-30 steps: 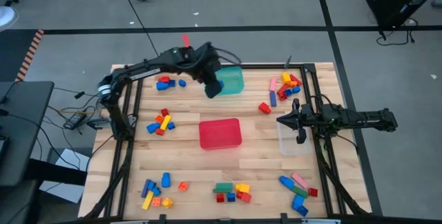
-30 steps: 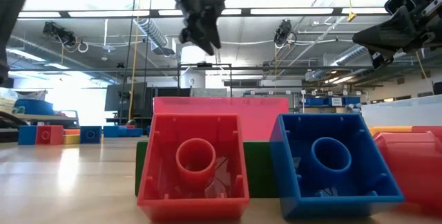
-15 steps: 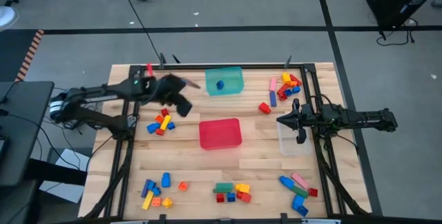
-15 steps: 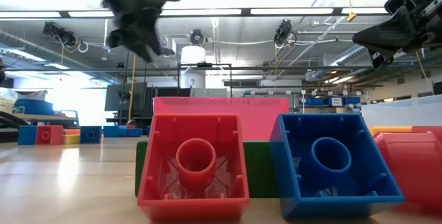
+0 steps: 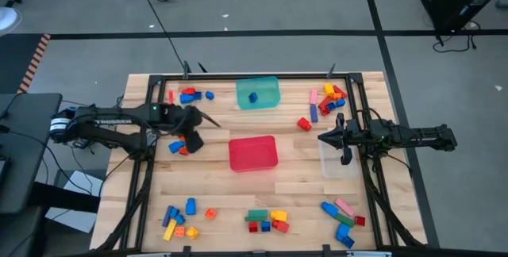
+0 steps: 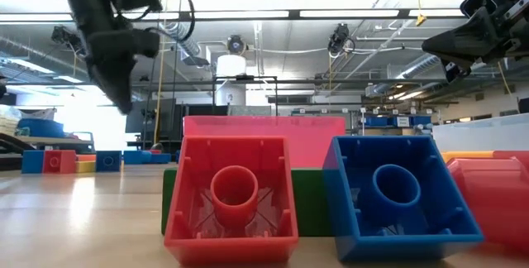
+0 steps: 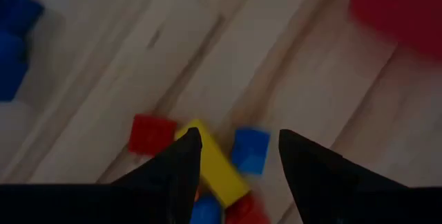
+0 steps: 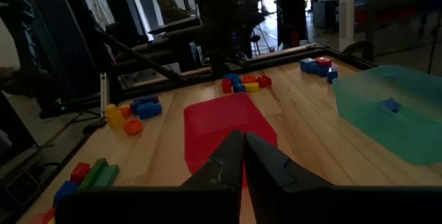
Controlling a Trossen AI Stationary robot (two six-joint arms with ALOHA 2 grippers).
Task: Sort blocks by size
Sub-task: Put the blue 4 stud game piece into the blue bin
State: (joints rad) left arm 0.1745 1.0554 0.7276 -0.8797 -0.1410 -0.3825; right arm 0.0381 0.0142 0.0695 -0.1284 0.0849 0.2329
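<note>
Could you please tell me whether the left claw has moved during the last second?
Yes. In the high view the left claw has left the teal tub and now hangs open over blocks left of the red tub.

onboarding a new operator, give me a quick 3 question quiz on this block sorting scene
1. True or false: the left gripper hangs open above a cluster of blocks.
2. What lies inside the teal tub? A) a blue block B) a yellow bar C) nothing
3. Which tub does the right gripper wait beside?

Key
1. True; its fingers stand apart over the yellow, red and blue pieces, empty.
2. A, one blue block.
3. The clear tub, with its fingers shut; the red tub sits mid-table.
</note>
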